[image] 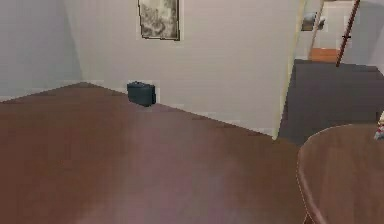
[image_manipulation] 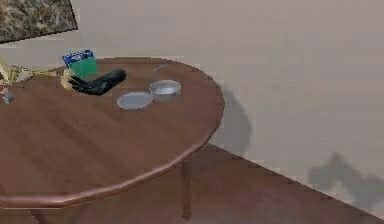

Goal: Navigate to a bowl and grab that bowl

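Looking ahead, I see a dark box (image: 141,93) on the floor against the wall, well apart from the table (image: 345,185), whose round edge comes in at the lower right, so I judge the base stands close to it. In the arm side view, on the table's far left part, there is a blue-green box (image_manipulation: 78,62) with a black thing (image_manipulation: 98,82) just beside it. More toward the table's middle lies a flat grey dish (image_manipulation: 132,100), and just right of it, near the table's far rim, the bowl (image_manipulation: 166,88). I cannot tell the state of the gripper. The risks as I judge them: I may take the dish for the bowl, because they are alike in colour and almost touching. A reach that comes too low may push the bowl over the table's far rim. Driving nearer may knock the base against the table.
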Available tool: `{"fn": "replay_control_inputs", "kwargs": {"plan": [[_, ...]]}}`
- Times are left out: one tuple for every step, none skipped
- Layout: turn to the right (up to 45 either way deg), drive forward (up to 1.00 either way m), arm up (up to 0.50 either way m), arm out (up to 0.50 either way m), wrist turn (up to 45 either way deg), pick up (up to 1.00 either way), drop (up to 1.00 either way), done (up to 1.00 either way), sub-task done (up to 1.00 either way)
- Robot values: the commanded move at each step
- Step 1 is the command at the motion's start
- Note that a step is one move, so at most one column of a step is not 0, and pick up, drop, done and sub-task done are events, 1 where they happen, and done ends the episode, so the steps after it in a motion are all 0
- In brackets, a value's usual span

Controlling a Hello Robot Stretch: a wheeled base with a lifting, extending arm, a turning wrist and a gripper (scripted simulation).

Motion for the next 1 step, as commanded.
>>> {"fn": "replay_control_inputs", "kwargs": {"plan": [[45.0, 0.0, 0.0, 0.0, 0.0, 0.0, 0.0, 0.0, 0.0]]}}
